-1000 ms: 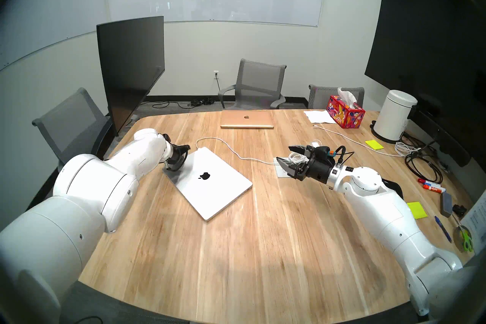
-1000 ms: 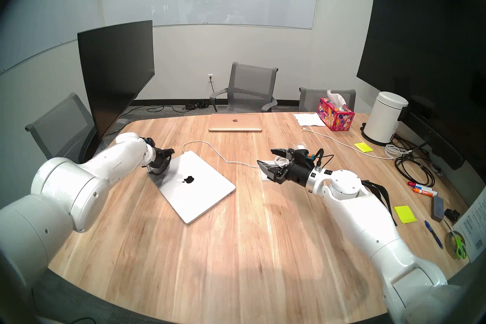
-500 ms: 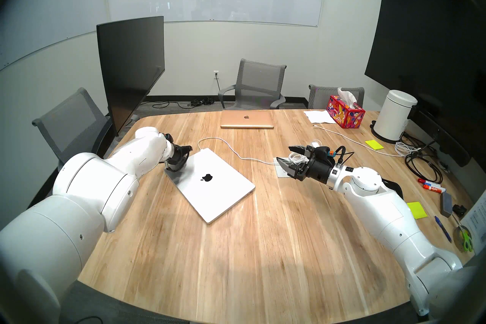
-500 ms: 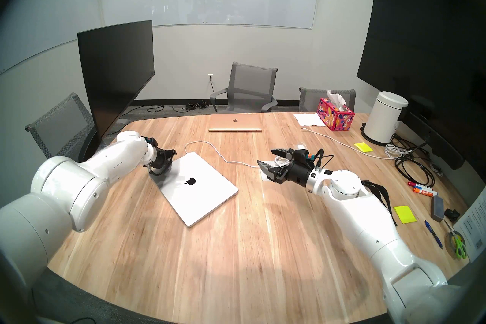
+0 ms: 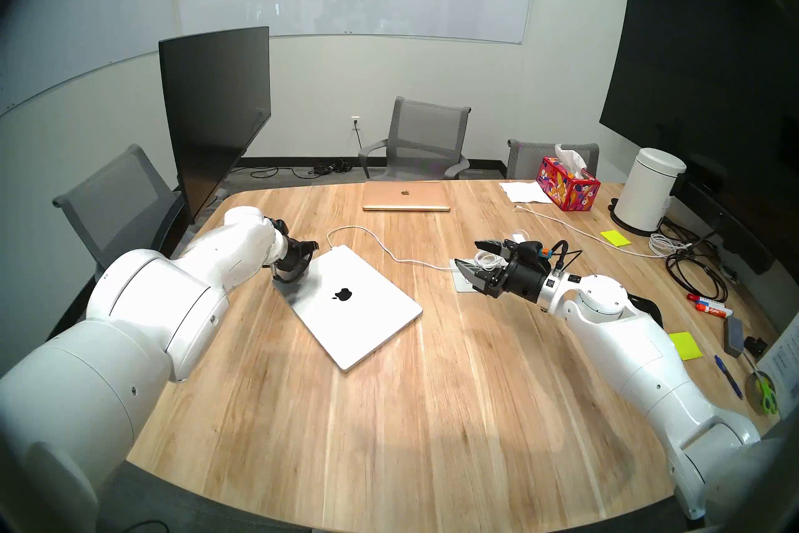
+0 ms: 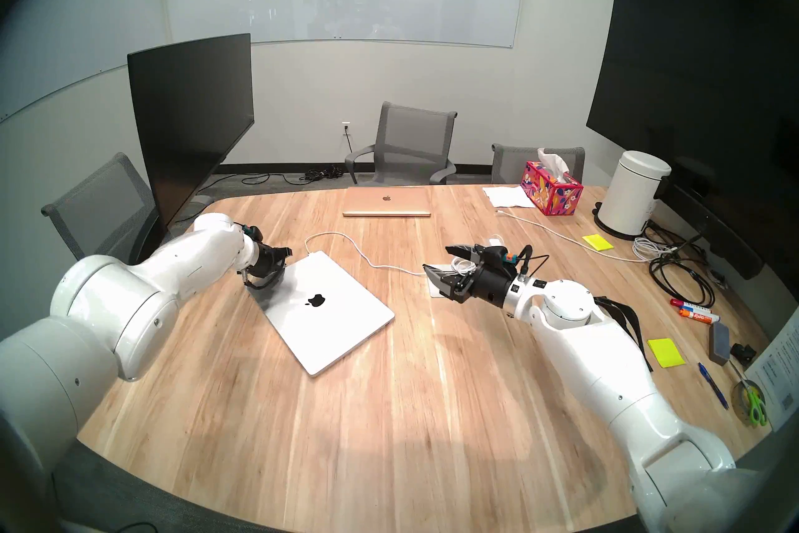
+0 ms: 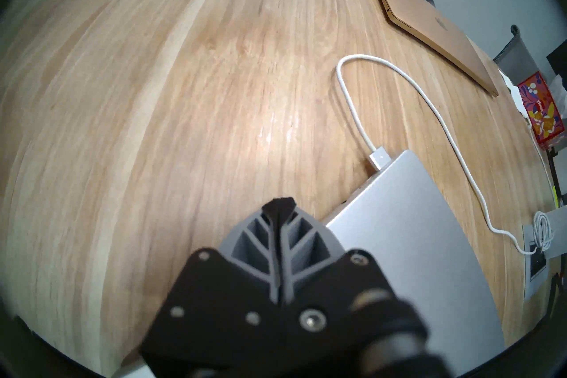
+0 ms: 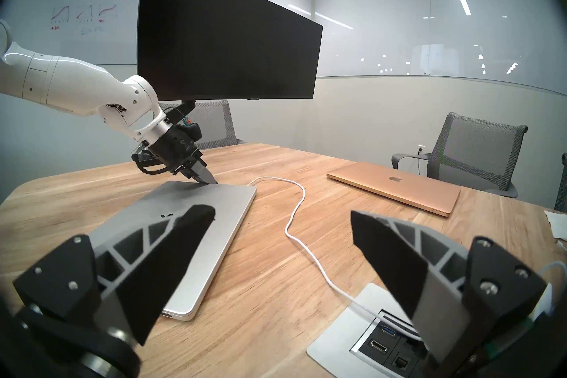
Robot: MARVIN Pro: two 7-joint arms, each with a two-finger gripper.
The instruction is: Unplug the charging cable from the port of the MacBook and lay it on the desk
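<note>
The silver MacBook (image 5: 350, 303) lies closed on the light-wood desk (image 5: 432, 411), left of centre. The white charging cable (image 5: 380, 244) loops behind it; its plug (image 7: 379, 159) sits in the port on the MacBook's far left edge. My left gripper (image 5: 296, 266) is shut and empty. Its tip (image 8: 211, 182) touches the MacBook's left edge, a little short of the plug. My right gripper (image 5: 468, 254) is open and empty, hovering over the desk's power box (image 5: 462, 283), where the cable ends. The MacBook (image 8: 190, 233) and cable (image 8: 294, 214) lie ahead of it.
A rose-gold laptop (image 5: 406, 197) lies at the far edge. A tissue box (image 5: 568, 184), white canister (image 5: 648, 190), another white cord (image 5: 666, 246), black cables (image 5: 691, 272), markers and sticky notes crowd the right side. A monitor (image 5: 216, 112) stands at far left.
My left gripper has moved a little to the right and the MacBook has slid slightly right with it. The plug stays in the port. The right arm has not moved.
</note>
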